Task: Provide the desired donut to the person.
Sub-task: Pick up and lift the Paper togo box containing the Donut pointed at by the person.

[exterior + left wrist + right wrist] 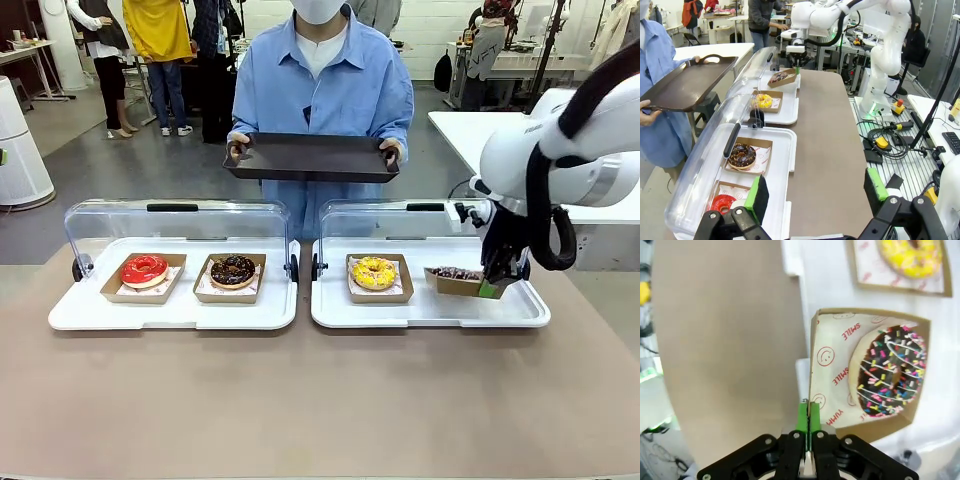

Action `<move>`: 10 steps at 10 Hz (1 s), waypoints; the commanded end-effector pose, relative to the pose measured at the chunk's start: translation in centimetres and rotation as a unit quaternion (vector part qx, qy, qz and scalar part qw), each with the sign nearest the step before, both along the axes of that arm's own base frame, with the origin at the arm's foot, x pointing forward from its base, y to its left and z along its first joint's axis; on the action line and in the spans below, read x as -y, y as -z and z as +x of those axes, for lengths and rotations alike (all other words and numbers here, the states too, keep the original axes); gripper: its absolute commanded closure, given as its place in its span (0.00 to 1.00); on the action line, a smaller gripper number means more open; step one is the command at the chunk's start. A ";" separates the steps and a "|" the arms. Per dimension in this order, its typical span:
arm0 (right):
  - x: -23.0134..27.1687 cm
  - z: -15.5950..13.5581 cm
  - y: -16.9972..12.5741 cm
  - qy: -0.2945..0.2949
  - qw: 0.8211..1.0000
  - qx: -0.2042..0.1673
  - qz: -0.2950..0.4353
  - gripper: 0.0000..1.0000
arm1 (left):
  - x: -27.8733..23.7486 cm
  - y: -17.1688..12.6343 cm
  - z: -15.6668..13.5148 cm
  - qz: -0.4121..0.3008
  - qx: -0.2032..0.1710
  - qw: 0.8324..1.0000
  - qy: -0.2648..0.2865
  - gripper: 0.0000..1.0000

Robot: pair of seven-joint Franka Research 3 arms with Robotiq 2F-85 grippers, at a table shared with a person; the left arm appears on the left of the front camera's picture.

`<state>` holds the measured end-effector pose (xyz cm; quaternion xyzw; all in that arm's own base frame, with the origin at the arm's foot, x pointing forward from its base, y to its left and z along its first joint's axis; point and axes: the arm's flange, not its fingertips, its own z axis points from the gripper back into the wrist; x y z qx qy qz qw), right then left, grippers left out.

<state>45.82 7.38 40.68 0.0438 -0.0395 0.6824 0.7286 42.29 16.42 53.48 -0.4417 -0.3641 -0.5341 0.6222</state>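
My right arm comes in from the upper right of the front view and bends down. My right tool (497,283) points down at the right end of a white tray (430,314). In my right wrist view this tool is shut tight on the thin side wall of a brown paper box (812,355). The chocolate donut with coloured sprinkles (887,371) lies in that box. A yellow donut (373,272) sits in its own box just to the left on the same tray.

My left tool (816,192) is wide open and holds nothing. It hangs above the bench (825,150), at the bottom of my left wrist view, near a red donut (722,204).

The person (320,90) stands at the top middle, behind the bench. They hold a dark tray (312,160) flat, with one hand at each end.
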 end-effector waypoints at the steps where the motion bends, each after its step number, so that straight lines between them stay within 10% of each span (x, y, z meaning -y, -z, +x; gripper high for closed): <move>1: -0.3 -3.8 -3.4 0.002 1.000 -0.017 -0.023 1.00 | -0.1 -0.2 -0.2 -0.002 0.001 1.000 0.002 0.00; 6: -1.3 -8.9 -14.3 0.000 0.998 0.034 -0.048 1.00 | -0.1 -0.2 -0.2 -0.002 0.001 1.000 0.002 0.00; 10: -2.9 -6.1 -21.3 0.025 0.997 0.057 -0.040 1.00 | -0.1 -0.2 -0.2 -0.002 0.001 1.000 0.002 0.00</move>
